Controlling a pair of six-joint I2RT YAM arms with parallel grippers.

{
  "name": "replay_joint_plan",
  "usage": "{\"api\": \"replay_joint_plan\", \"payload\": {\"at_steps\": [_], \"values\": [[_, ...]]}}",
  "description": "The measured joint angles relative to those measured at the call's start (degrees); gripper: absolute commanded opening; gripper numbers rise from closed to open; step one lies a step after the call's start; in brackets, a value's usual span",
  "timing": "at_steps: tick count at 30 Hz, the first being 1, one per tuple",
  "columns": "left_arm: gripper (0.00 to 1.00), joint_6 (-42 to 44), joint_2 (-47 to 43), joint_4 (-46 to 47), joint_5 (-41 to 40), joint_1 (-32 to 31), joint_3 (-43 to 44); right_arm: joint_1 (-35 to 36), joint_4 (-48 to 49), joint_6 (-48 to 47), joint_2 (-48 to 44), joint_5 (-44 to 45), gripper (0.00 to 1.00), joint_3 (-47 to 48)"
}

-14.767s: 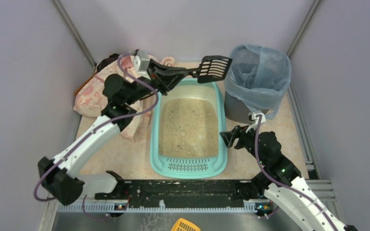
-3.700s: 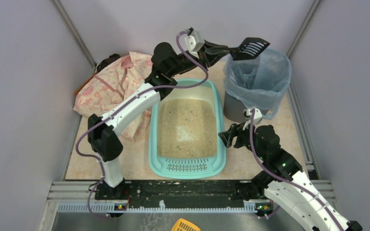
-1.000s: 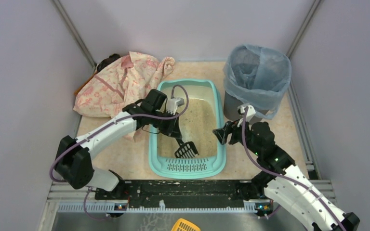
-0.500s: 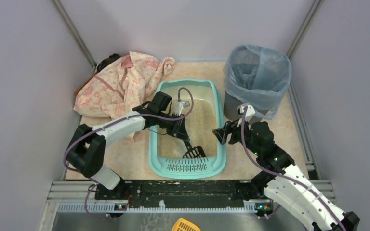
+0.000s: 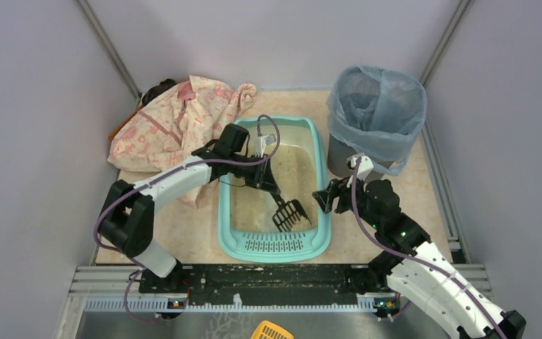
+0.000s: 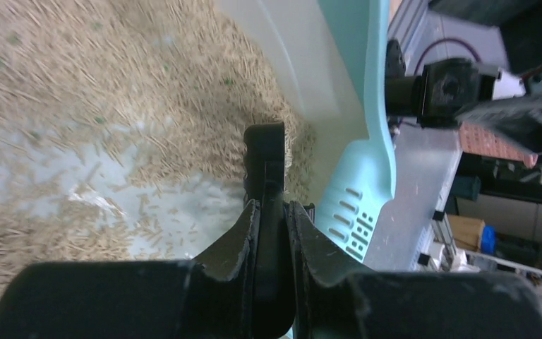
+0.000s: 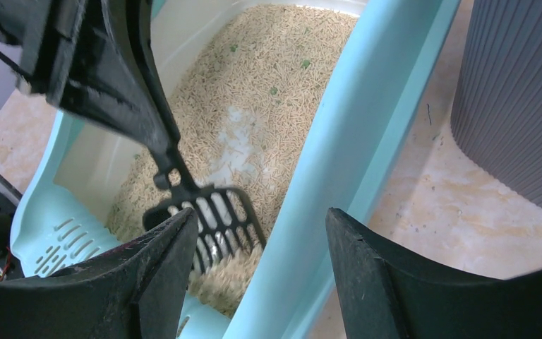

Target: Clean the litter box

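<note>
We are mid-scoop. Our left tool (image 5: 267,176) is clamped on the handle of the black scoop (image 5: 289,212), whose slotted head sits low in the litter in the near half of the litter box (image 5: 224,215), mid-desk. Our right tool (image 5: 324,198) hangs open and empty by the box's 3 o'clock rim. Next, we judge, comes a level lift, a sift, then the carry to the bin (image 5: 377,106) at 2 o'clock.

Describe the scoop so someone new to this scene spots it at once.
Start at the turquoise litter box mid-table, left of the grey bin. Inside it, toward the grilled near end, is the scoop, its handle clamped in the left gripper. It is the only black slotted tool over the beige litter.
</note>
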Motion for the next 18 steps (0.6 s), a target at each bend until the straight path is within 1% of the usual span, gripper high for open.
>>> {"api": "replay_joint_plan", "payload": {"at_steps": [8, 18], "values": [[0.00, 0.0, 0.9, -0.4, -3.0, 4.2, 7.5, 0.0, -0.1, 0.0, 0.1, 0.0, 0.67, -0.1], [0.00, -0.2, 1.4, -1.5, -3.2, 11.3, 8.0, 0.0, -0.1, 0.0, 0.3, 0.4, 0.67, -0.1]]}}
